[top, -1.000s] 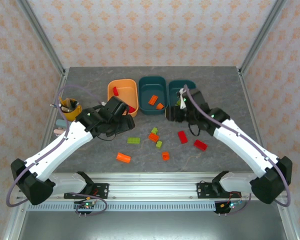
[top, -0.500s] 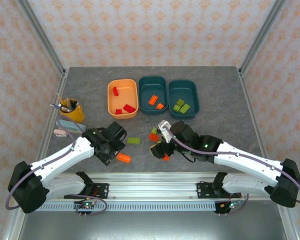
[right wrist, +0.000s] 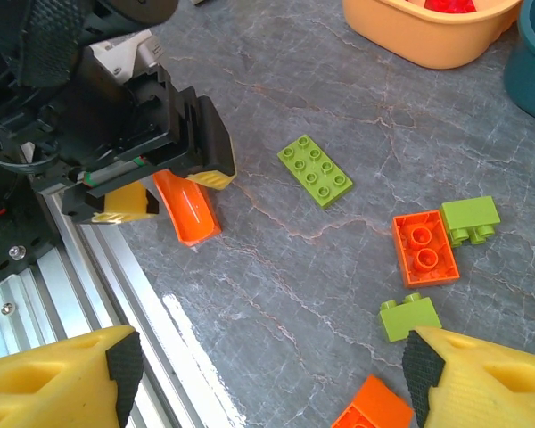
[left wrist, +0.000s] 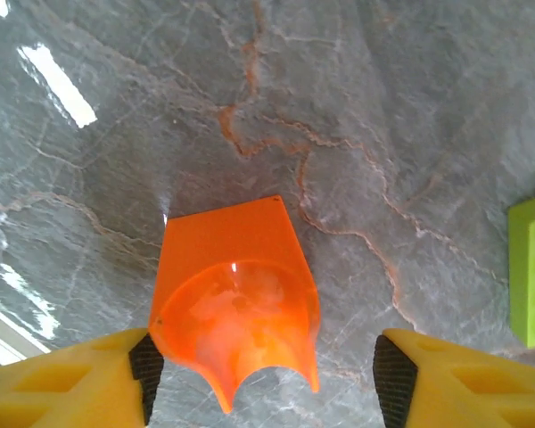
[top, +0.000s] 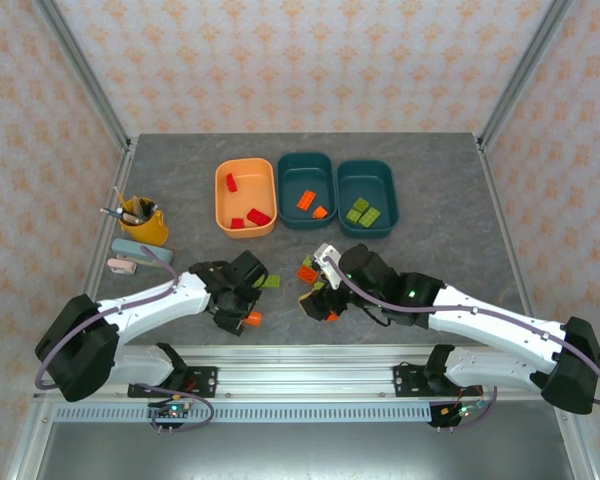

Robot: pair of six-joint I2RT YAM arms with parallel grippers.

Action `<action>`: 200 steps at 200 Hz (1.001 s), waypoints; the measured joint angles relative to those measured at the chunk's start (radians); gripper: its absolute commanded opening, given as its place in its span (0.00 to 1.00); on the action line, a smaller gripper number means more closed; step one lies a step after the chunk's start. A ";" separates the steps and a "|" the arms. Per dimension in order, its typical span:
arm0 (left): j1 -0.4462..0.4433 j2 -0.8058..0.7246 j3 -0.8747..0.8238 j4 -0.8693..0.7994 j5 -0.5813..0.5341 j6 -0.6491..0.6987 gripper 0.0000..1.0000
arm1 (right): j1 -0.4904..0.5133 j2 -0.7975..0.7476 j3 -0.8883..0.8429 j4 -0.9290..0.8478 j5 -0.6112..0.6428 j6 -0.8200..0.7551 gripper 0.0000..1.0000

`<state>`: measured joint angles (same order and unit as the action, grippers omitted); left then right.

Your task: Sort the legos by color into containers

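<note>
My left gripper (left wrist: 263,374) (top: 242,312) is open low over the table, its jaws straddling an orange curved lego (left wrist: 236,303) (top: 249,318). The left pad (left wrist: 145,379) is right at the piece's edge; the right pad stands apart. My right gripper (right wrist: 269,370) (top: 318,300) is open above bare table, with a small green lego (right wrist: 410,317) beside its right fingertip and an orange lego (right wrist: 372,412) below. A flat green lego (right wrist: 316,170), an overturned orange one (right wrist: 425,248) and a green one (right wrist: 470,219) lie loose. The orange container (top: 245,197) holds red legos, the middle teal container (top: 307,172) orange ones, the right teal container (top: 366,185) green ones.
A yellow cup (top: 142,222) of tools and a small pale object (top: 130,257) stand at the left. The aluminium rail (right wrist: 98,276) of the table's front edge runs just beside both grippers. In the right wrist view the left gripper (right wrist: 171,192) is close at upper left.
Both arms left the containers and came down to the front of the table. In the last half second the left gripper shifted right onto the orange curved piece and narrowed; the right gripper barely moved.
</note>
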<state>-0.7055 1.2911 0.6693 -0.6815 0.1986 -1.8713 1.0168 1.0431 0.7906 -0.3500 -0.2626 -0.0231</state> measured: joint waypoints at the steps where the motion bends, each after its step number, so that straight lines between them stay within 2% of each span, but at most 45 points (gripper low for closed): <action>1: 0.000 0.002 0.000 0.001 0.000 -0.001 0.59 | 0.000 0.000 0.000 0.000 0.000 0.000 0.78; 27: 0.000 0.042 -0.001 0.022 0.000 -0.014 0.49 | 0.000 0.000 0.000 0.000 0.000 0.007 0.78; 57: 0.000 0.094 -0.001 0.026 0.000 -0.013 0.43 | 0.000 0.005 0.000 0.000 0.000 0.014 0.78; 85: 0.000 0.099 0.009 0.016 0.003 0.001 0.31 | 0.000 0.019 0.000 0.000 0.001 0.021 0.77; 112: 0.000 0.112 0.059 -0.029 -0.032 0.049 0.29 | 0.000 0.021 0.000 0.000 0.027 0.029 0.77; 131: 0.015 0.127 0.191 -0.101 -0.073 0.137 0.27 | -0.008 0.016 0.000 0.002 0.081 0.044 0.81; 146: 0.042 0.166 0.360 -0.159 -0.101 0.237 0.26 | -0.043 0.004 0.007 0.014 0.119 0.062 0.81; 172: 0.086 0.304 0.686 -0.233 -0.138 0.437 0.26 | -0.177 0.013 0.074 0.047 0.162 0.115 0.81; 200: 0.109 0.532 1.059 -0.331 -0.164 0.657 0.26 | -0.318 0.094 0.191 0.082 0.177 0.186 0.80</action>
<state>-0.5968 1.8229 1.7279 -1.0126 0.0341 -1.2148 0.6987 1.1370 0.9813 -0.2680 -0.0856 0.1627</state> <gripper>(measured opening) 0.356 0.801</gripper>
